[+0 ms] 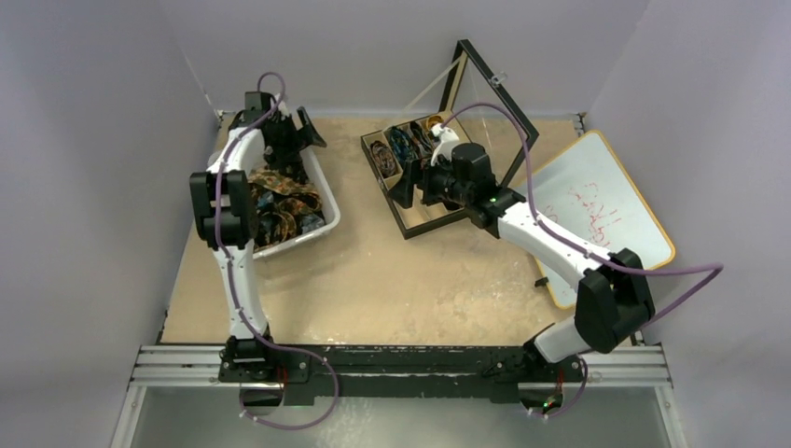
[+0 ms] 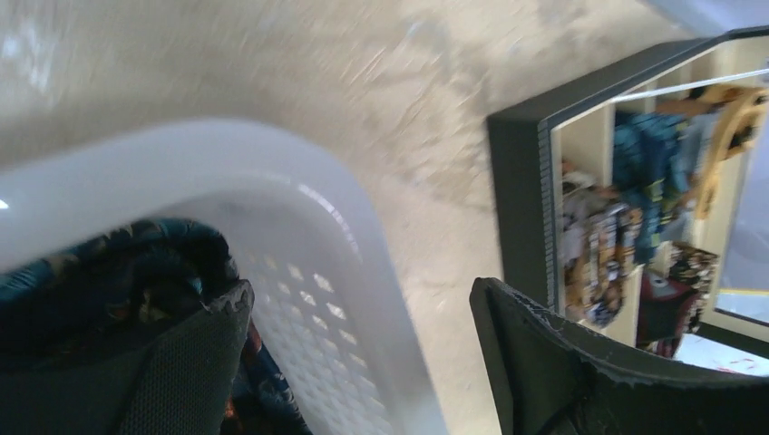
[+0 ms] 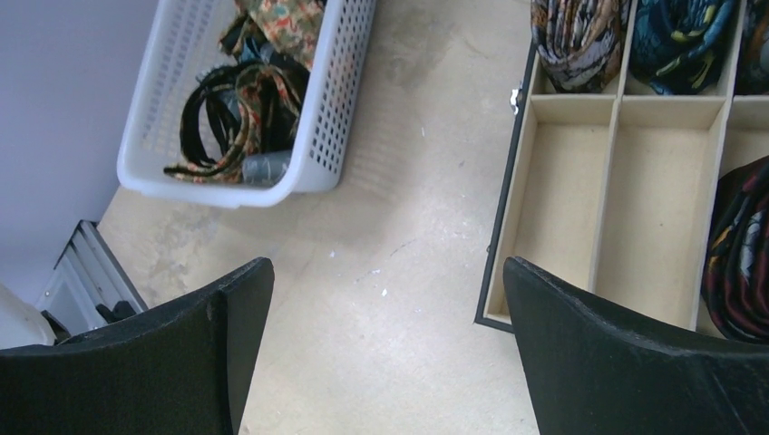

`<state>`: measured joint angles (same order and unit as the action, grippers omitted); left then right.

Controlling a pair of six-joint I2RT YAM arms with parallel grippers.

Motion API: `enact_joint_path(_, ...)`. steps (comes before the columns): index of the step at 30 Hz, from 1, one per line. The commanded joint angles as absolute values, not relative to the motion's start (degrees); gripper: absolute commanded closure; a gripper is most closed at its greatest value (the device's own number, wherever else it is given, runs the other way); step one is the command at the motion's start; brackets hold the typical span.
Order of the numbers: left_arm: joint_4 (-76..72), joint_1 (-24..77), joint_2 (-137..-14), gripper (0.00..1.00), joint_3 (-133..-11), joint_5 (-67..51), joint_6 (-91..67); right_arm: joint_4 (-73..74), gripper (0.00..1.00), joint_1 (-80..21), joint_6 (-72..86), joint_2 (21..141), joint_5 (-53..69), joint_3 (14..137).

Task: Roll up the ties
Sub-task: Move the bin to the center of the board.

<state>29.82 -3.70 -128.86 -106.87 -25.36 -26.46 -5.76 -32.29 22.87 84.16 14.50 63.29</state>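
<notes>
Loose ties (image 1: 284, 205) in tan, black and blue lie heaped in a white basket (image 1: 328, 207) on the left. Rolled ties (image 3: 580, 41) fill the far compartments of a wooden box (image 3: 508, 227), and a dark red one (image 3: 739, 263) sits at the right. My left gripper (image 1: 306, 131) hangs open over the basket's far end. In the left wrist view it (image 2: 363, 299) straddles the basket rim (image 2: 299, 181), with a dark blue tie (image 2: 109, 272) beside its left finger (image 2: 181, 362). My right gripper (image 3: 388, 272) is open above the box's left edge, holding nothing.
The box's black-framed lid (image 1: 494, 93) stands raised behind the box. A whiteboard (image 1: 606, 205) with red writing lies at the right. Two box compartments (image 3: 653, 208) hold nothing. Walls close in on the left, back and right.
</notes>
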Motion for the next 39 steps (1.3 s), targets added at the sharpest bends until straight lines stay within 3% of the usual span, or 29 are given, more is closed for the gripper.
enact_joint_path(1, 30.19, -3.77, -131.87, 0.12, -118.93, -32.15, -25.18, -5.13, 0.01, -32.26, 21.89, 86.94, 15.28, 64.28)
enact_joint_path(4, 33.54, -3.69, -131.80, 0.12, -123.83, -32.93, -24.54, -4.99, 0.01, -32.26, 21.89, 89.08, 15.76, 65.75)
enact_joint_path(7, 32.00, -3.78, -124.78, 0.11, -117.79, -32.86, -22.82, -6.85, 0.01, -32.35, 23.03, 90.74, 18.70, 65.79)
enact_joint_path(12, 24.16, -3.73, -101.10, 0.11, -89.95, -31.80, -24.45, -10.43, 0.01, -32.42, 24.96, 89.85, 18.41, 63.52)
enact_joint_path(23, 24.87, -0.40, -59.83, 0.11, -47.63, -37.98, -34.48, -18.81, 0.01, -32.40, 32.25, 78.46, 9.03, 51.95)
enact_joint_path(30, 27.87, -0.36, -58.94, 0.11, -41.33, -29.91, -35.34, -16.63, 0.01, -32.36, 33.13, 77.84, 7.57, 52.20)
enact_joint_path(39, 26.07, -0.67, -70.67, 0.10, -48.10, -20.30, -30.45, -13.46, 0.01, -32.36, 32.43, 78.11, 6.69, 53.92)
